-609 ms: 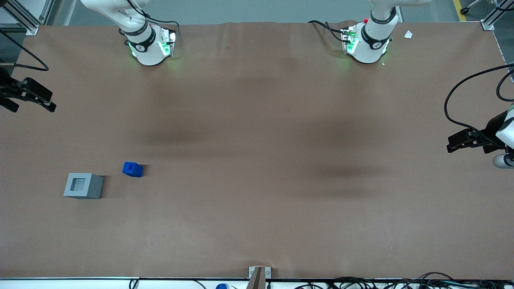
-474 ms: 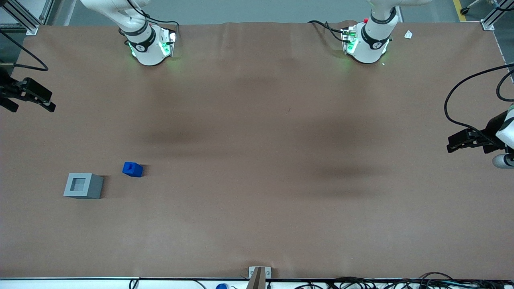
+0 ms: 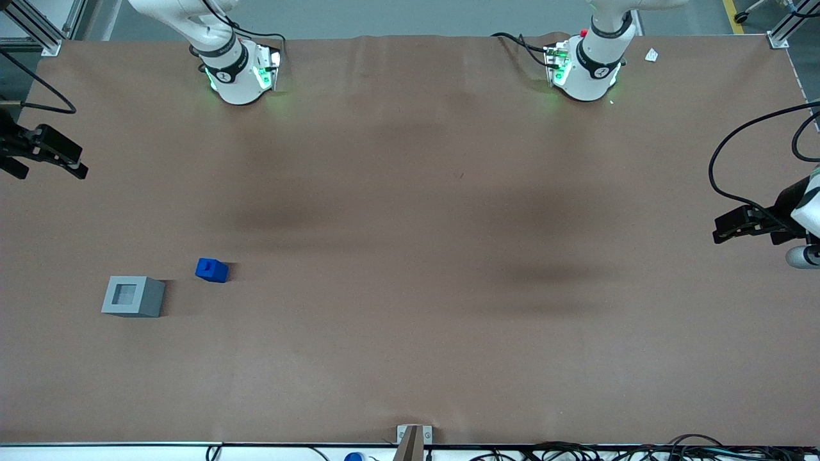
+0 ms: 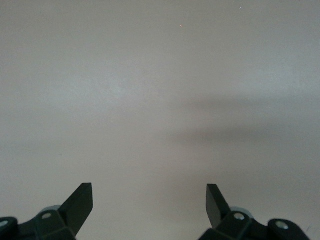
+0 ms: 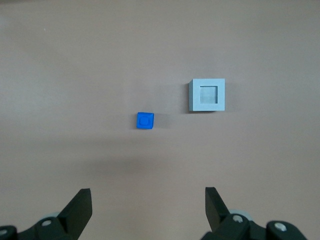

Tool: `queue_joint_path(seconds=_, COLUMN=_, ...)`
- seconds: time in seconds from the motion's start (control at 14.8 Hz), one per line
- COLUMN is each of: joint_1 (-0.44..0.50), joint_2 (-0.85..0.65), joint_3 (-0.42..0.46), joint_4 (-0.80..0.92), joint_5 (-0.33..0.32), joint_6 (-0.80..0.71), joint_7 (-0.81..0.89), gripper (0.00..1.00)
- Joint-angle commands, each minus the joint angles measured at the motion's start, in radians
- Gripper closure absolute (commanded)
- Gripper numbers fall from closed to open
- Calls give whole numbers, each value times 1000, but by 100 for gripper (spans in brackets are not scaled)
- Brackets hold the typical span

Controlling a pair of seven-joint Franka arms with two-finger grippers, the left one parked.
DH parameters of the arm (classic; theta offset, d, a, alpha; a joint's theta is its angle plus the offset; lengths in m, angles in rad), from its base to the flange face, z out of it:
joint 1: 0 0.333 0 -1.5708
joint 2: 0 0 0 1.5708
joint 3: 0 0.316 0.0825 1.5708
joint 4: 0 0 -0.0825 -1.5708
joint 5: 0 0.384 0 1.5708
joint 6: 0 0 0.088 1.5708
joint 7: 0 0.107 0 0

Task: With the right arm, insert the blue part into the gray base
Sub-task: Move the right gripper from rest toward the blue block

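The blue part lies on the brown table, apart from the gray base, which stands upright a little nearer the front camera with its square socket facing up. My right gripper hangs high at the working arm's end of the table, farther from the front camera than both pieces and well away from them. In the right wrist view the gripper is open and empty, with the blue part and the gray base small below it, side by side.
The two arm bases stand at the table's back edge. A small white scrap lies near the parked arm's base. A metal bracket and cables run along the near edge.
The right gripper has not moved. The blue part and the gray base have not moved.
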Motion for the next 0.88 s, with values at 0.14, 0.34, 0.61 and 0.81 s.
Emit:
queue_joint_path(seconds=0.14, joint_1=-4, joint_2=93, joint_3=8, joint_4=0, joint_5=0, joint_6=6, joint_7=9, gripper=0)
queue_joint_path(seconds=0.34, joint_1=-1, joint_2=130, joint_3=11, joint_4=-76, joint_5=4, joint_6=113, joint_7=10, gripper=0)
queue_joint_path(seconds=0.61, joint_1=5, joint_2=134, joint_3=13, joint_4=-239, joint_5=9, joint_6=293, joint_7=10, gripper=0)
queue_joint_path(seconds=0.81, joint_1=5, joint_2=174, joint_3=13, joint_4=-308, joint_5=9, joint_6=411, joint_7=10, gripper=0)
